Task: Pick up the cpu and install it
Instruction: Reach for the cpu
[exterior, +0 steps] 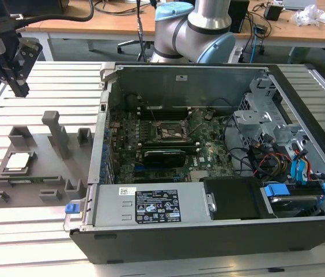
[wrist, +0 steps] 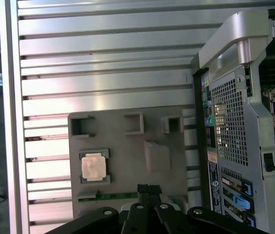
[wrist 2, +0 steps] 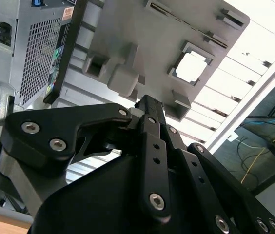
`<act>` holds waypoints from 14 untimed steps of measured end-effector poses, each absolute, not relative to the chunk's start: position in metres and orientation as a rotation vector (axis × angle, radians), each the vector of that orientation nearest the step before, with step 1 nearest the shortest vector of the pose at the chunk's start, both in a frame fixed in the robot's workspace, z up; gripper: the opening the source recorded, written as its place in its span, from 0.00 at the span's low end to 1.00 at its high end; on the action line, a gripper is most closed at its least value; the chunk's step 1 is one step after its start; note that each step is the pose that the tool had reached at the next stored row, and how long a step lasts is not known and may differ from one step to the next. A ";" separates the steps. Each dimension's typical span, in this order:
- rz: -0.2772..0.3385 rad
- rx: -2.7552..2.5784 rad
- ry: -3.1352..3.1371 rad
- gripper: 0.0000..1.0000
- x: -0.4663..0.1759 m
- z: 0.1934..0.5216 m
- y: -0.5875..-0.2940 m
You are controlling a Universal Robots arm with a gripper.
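Cpu [wrist: 92, 166] lies in the grey holder plate [wrist: 127, 158] beside the computer case [wrist: 230, 122], the claw [wrist: 149, 186] above it together and empty.

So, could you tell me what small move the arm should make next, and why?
Probably shift the gripper sideways until it hangs straight over the cpu. The cpu lies in its square recess on the grey holder tray, outside the computer case. The gripper, shut on nothing, hangs well above the tray and off to one side of the chip.

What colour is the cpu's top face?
The cpu top is pale silver-grey, clearest in the first wrist view.
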State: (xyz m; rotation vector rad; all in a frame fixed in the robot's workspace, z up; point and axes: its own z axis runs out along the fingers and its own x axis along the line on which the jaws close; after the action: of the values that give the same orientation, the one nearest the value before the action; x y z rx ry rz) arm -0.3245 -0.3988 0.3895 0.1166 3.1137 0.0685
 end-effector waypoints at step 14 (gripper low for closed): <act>0.064 0.117 3.114 0.11 -0.332 0.389 -0.399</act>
State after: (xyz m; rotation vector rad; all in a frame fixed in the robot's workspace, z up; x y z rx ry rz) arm -0.3318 -0.3988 0.3891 0.1166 3.1137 0.0641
